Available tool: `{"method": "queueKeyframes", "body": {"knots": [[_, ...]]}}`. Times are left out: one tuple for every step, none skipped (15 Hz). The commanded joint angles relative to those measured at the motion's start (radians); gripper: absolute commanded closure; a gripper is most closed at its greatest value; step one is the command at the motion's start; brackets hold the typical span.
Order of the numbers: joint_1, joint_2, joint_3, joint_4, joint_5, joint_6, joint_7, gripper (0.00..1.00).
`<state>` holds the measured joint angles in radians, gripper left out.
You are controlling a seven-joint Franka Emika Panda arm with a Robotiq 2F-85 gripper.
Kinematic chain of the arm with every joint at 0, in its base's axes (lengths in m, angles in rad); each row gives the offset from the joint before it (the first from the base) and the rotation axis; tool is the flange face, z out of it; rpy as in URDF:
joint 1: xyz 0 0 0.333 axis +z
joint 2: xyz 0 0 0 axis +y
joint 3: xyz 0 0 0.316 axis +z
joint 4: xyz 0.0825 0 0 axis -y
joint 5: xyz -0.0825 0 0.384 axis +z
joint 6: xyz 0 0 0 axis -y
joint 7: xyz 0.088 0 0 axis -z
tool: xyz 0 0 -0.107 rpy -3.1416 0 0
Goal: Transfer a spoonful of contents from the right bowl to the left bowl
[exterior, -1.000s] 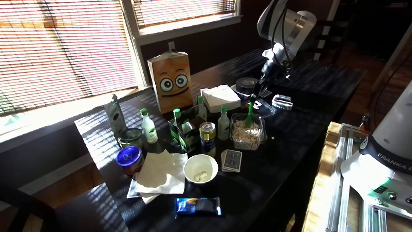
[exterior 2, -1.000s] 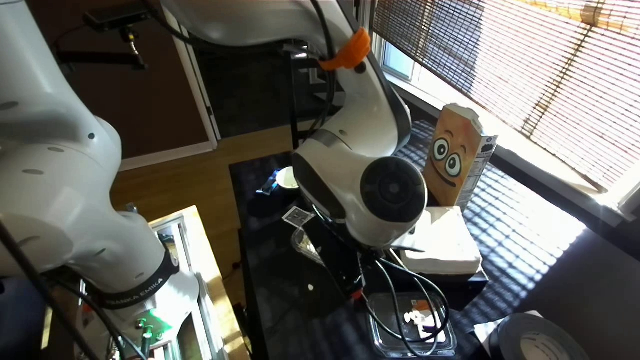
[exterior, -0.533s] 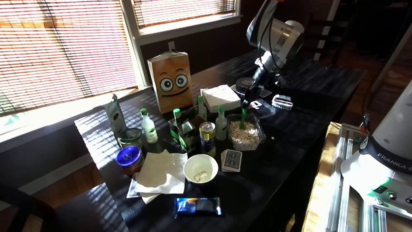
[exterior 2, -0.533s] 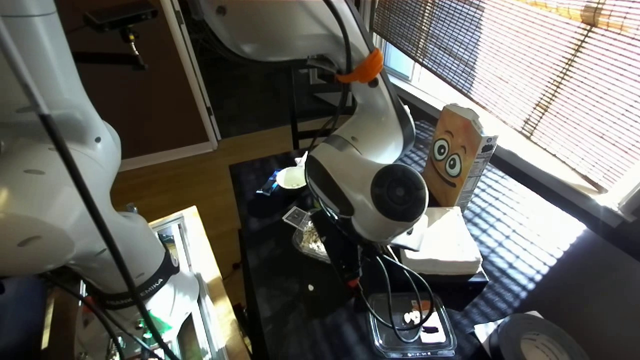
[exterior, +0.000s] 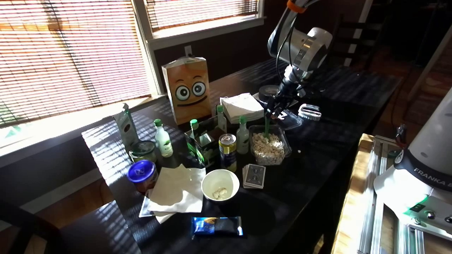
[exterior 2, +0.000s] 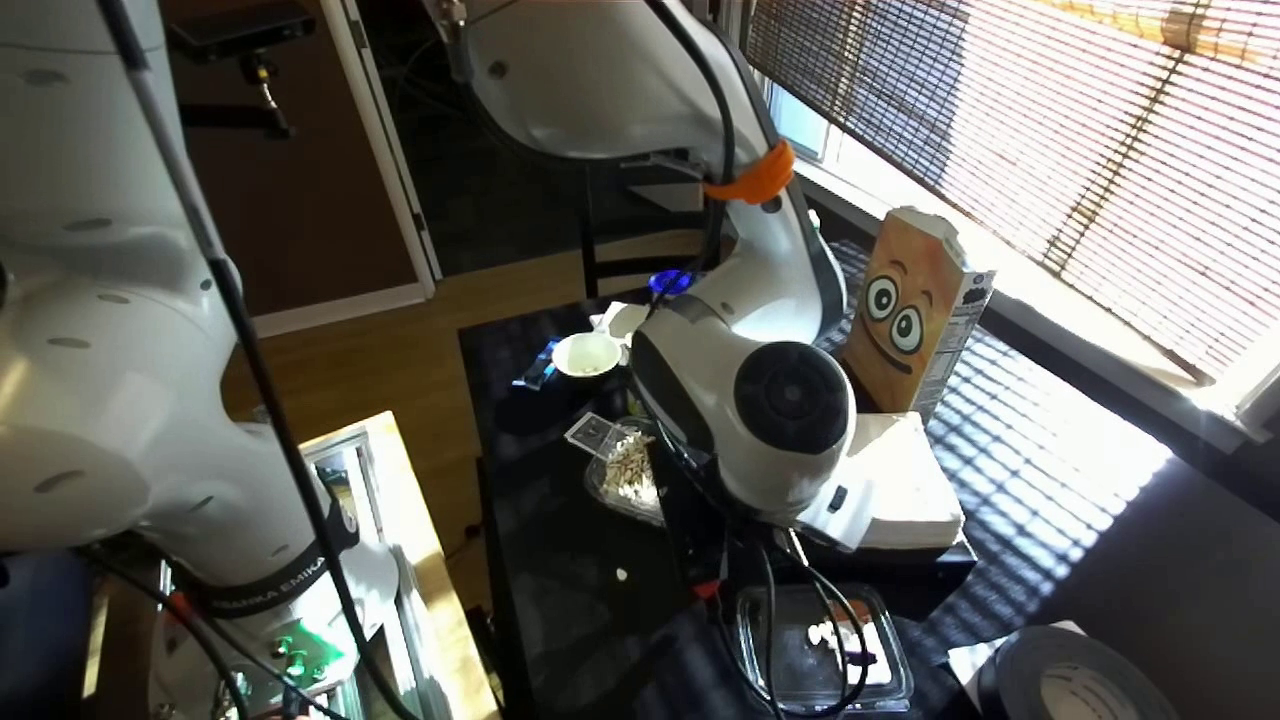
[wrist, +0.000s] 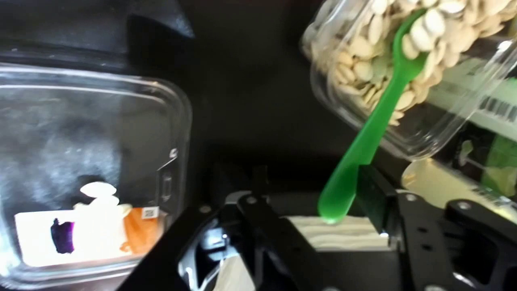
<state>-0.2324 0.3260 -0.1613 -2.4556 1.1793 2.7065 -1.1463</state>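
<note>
The right bowl is a clear plastic container [exterior: 274,161] of pale seeds. A green spoon [wrist: 377,117] rests in it, several seeds on its scoop and its handle sticking up over the rim. Around that handle my gripper [wrist: 313,177] stands open. The handle is against or very near the right-hand finger [wrist: 373,198], with a gap to the left-hand one. In an exterior view, the gripper [exterior: 270,113] is just above the container's far edge. The left bowl, white [exterior: 210,180], holds a few seeds and shows in both exterior views.
Beside the container are a bottle [exterior: 243,135], a can [exterior: 228,151] and playing cards [exterior: 255,175]. Napkins [exterior: 243,107] lie behind; papers [exterior: 178,190] and a blue packet [exterior: 217,225] are near the left bowl. A clear lid [wrist: 177,101] lies near the gripper.
The arm has moved the spoon across the container toward the bottle side and lower, its handle now more upright. The gripper's fingers have spread from the handle within the last half second.
</note>
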Motion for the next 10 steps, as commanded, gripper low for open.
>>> {"method": "queueKeyframes", "body": {"knots": [[0.002, -0.106, -0.001, -0.061, 0.111, 0.145, -0.033, 0.08], [0.005, -0.137, 0.002, -0.079, 0.135, 0.181, -0.043, 0.02], [0.006, -0.169, 0.005, -0.099, 0.143, 0.183, -0.046, 0.00], [0.010, -0.195, 0.007, -0.117, 0.149, 0.199, -0.051, 0.00], [0.009, -0.222, 0.012, -0.131, 0.164, 0.194, -0.055, 0.00], [0.007, -0.252, 0.016, -0.145, 0.180, 0.177, -0.053, 0.00], [0.000, -0.282, 0.019, -0.155, 0.202, 0.126, -0.048, 0.00], [0.002, -0.191, 0.008, -0.099, 0.148, 0.163, -0.026, 0.00], [0.002, -0.210, 0.009, -0.108, 0.151, 0.158, -0.025, 0.00], [0.002, -0.212, 0.009, -0.108, 0.151, 0.158, -0.025, 0.00]]}}
